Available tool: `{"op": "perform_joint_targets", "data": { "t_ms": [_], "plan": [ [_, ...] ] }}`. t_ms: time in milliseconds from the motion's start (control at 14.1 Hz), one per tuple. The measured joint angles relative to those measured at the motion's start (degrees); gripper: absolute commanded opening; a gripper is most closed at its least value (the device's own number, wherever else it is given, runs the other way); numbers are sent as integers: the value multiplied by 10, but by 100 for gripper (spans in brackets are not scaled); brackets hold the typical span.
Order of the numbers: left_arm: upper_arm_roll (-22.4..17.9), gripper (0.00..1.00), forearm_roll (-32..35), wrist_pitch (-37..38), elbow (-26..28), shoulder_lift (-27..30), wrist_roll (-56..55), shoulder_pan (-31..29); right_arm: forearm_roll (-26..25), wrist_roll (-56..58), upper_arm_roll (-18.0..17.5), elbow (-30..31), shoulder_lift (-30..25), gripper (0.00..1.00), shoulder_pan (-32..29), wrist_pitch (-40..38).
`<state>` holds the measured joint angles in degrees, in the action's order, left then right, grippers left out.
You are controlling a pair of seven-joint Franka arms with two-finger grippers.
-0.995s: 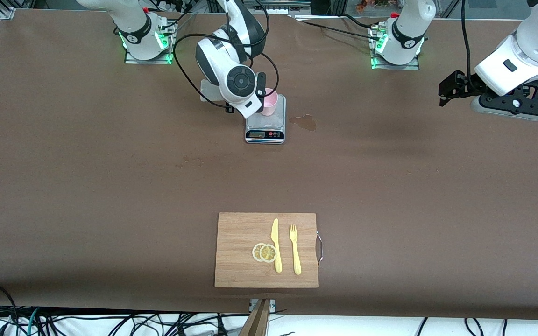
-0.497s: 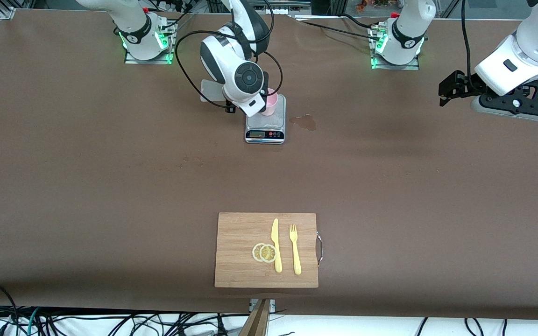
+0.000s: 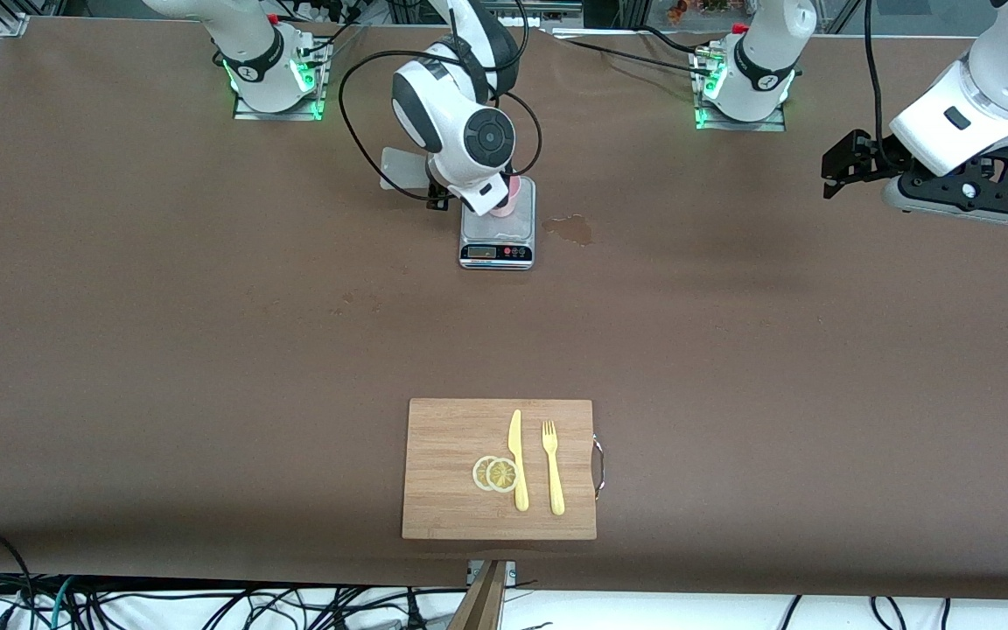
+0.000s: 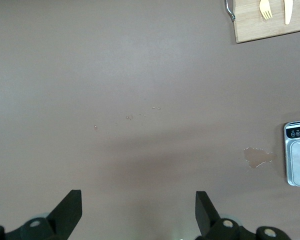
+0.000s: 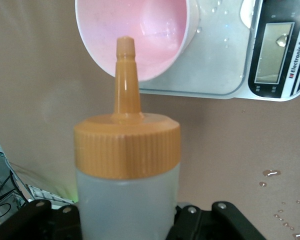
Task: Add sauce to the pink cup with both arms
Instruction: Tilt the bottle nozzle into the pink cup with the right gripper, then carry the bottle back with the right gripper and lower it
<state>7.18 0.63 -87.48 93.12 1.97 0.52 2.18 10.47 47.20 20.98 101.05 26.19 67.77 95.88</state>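
**A:** Right wrist view shows most of it. How far along are we?

**B:** The right gripper (image 5: pixel 125 220) pinches the bottle (image 5: pixel 126 170) low on its body, over the table just beside the scale (image 3: pixel 497 236). The bottle's long axis runs from the gripper toward the cup (image 5: pixel 137 35), and its orange nozzle (image 5: pixel 126 75) points at the cup's mouth, tip just at the rim. So the pick-up and carry look done.

**A:** Any sauce in the cup yet?

**B:** None that I can see; the inside looks clean pink. Tipping further and squeezing are left, I judge.

**A:** Where is the cup?

**B:** It stands on the scale's plate, at the edge farther from the front camera. In the front view the right arm's wrist covers most of it; only a pink sliver (image 3: pixel 507 203) shows.

**A:** And the other arm?

**B:** The left gripper (image 4: pixel 139 210) waits, fingers spread and empty, in the air over bare table toward the left arm's end. A small wet stain (image 3: pixel 570 229) lies on the table beside the scale.
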Motion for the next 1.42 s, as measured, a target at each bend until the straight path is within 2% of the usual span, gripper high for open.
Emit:
{"op": "perform_joint_targets", "data": {
  "t_ms": [426, 1066, 1421],
  "plan": [
    [2, 100, 0, 0, -2, 0, 0, 0, 10, 3, 0, 0, 1, 16, -4, -3],
    [3, 100, 0, 0, -2, 0, 0, 0, 96, 119, 2, 5, -18, 16, -55, -3],
    [3, 100, 0, 0, -2, 0, 0, 0, 148, 212, 3, 8, -42, 16, -117, -9]
  ]
}}
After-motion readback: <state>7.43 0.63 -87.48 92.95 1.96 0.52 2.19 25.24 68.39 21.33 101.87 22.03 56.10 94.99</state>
